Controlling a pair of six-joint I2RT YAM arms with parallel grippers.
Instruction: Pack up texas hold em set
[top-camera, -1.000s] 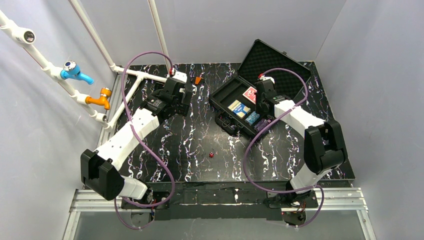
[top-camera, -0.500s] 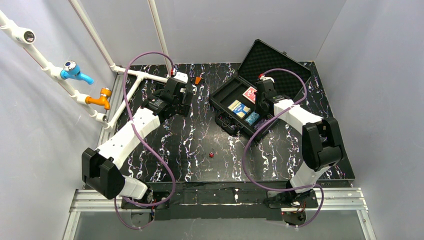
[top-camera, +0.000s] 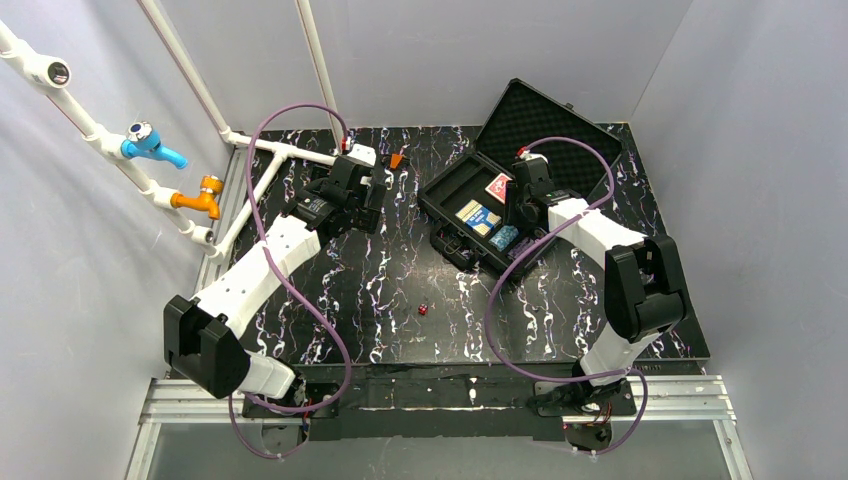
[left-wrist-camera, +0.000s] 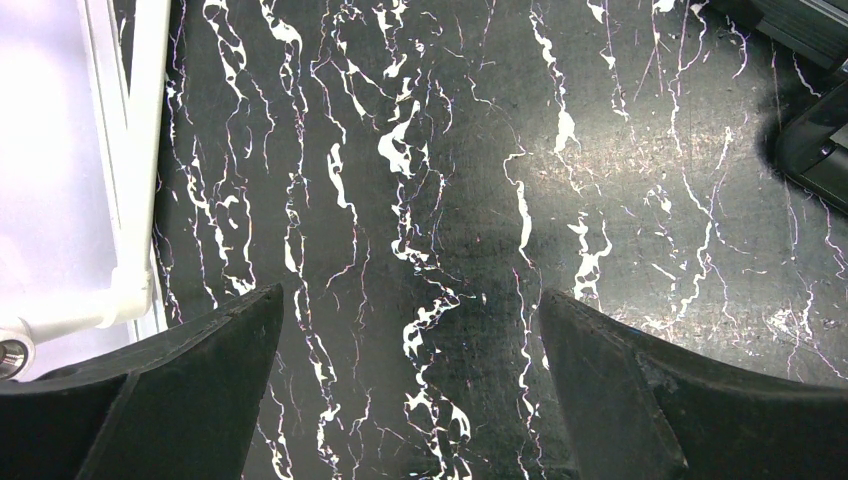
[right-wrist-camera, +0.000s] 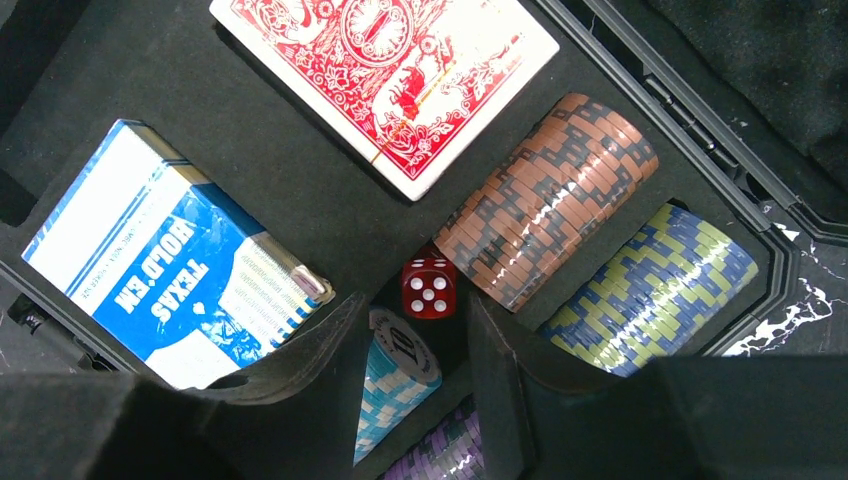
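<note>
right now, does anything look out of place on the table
One red die lies alone on the table, well outside the open case; the other die sits inside it beside the brown chip stack.

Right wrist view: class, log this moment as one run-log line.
right end effector: open over red die in case | left end effector: open, empty, above table | second die: loose on table

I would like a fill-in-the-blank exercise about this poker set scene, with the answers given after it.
The case's lid stands ___.
One red die lies in the case; the other die lies on the ___.
The loose deck has a ___ back.
The left gripper holds ___.
Missing words: open, table, red, nothing.
</note>
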